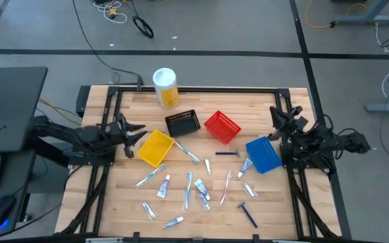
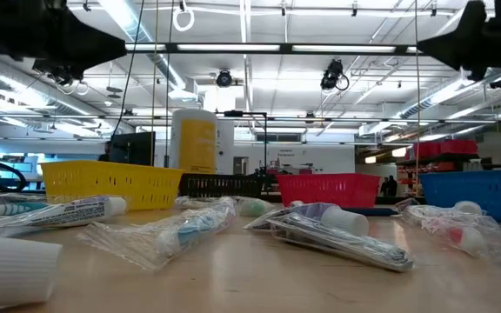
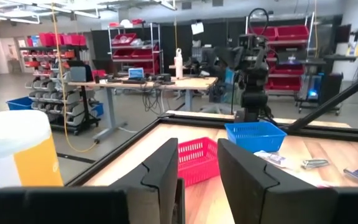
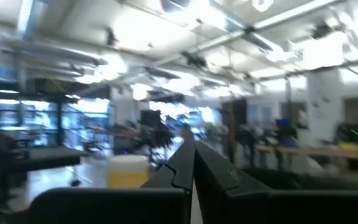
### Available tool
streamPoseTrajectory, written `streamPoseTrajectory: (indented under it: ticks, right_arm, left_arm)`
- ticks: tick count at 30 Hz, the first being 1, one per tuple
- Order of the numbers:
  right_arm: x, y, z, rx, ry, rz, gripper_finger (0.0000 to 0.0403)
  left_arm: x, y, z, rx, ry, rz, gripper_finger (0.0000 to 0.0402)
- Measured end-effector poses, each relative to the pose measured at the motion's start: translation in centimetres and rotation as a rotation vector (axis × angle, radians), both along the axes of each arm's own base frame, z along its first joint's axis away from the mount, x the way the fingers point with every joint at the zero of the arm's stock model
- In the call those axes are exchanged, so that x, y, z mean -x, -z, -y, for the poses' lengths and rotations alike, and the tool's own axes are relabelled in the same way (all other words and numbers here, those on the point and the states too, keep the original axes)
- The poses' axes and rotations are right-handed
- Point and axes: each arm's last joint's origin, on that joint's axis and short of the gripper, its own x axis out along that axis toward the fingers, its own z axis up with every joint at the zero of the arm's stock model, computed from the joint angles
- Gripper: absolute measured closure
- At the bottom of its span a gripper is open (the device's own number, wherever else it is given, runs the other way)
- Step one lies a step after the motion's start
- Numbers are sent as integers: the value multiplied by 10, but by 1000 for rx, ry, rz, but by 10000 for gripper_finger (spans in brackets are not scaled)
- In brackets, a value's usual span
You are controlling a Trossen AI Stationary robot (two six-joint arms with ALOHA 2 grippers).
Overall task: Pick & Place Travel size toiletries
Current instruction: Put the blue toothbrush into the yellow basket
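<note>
Four baskets sit mid-table from above; the left gripper [image 1: 140,133] hovers just beside the yellow basket [image 1: 155,148], fingers apart, holding nothing. Toiletries [image 1: 194,189] lie scattered ahead of it, too small to sort. Low view: wrapped tubes [image 2: 168,233] blur together. Right wrist view: right gripper [image 4: 194,163] fingers pressed together, background smeared.

Wooden table [image 1: 130,202] with black frame rails. Directly on it: yellow basket [image 1: 155,148] just beside the left gripper [image 1: 138,133], black basket [image 1: 182,122] and red basket [image 1: 222,127] between the two grippers, blue basket [image 1: 263,154] just beside the right gripper [image 1: 277,116]. White-and-yellow canister [image 1: 165,87] at the far edge. Travel size toiletries [image 1: 196,190] scattered across the near half, well apart from both grippers.
</note>
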Motion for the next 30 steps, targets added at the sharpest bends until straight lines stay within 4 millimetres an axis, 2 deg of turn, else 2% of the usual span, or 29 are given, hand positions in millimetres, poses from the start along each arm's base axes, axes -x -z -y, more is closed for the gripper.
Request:
streamPoseTrajectory:
  ticks: [4,9,13,18,21,25,30]
  right_arm:
    - [-5,4,1,-6,-42,-27,384]
    - [-13,14,1,-78,-83,-97,384]
    - [-18,25,0,-138,-122,-172,384]
    - [-25,35,-4,-205,-310,-237,384]
    - [-27,36,-6,-215,-356,-242,384]
    - [-27,36,-6,-225,-357,-239,384]
    - [-27,36,-5,-249,-337,-230,384]
  left_arm:
    - [-11,-17,3,-2,3,-34,262]
    - [-30,-27,9,79,9,-75,246]
    - [-46,-25,15,176,56,-119,241]
    - [-67,-25,24,249,118,-203,247]
    - [-77,-20,34,287,163,-296,248]
    - [-81,-14,47,318,169,-450,248]
    - [-80,-19,59,439,146,-586,247]
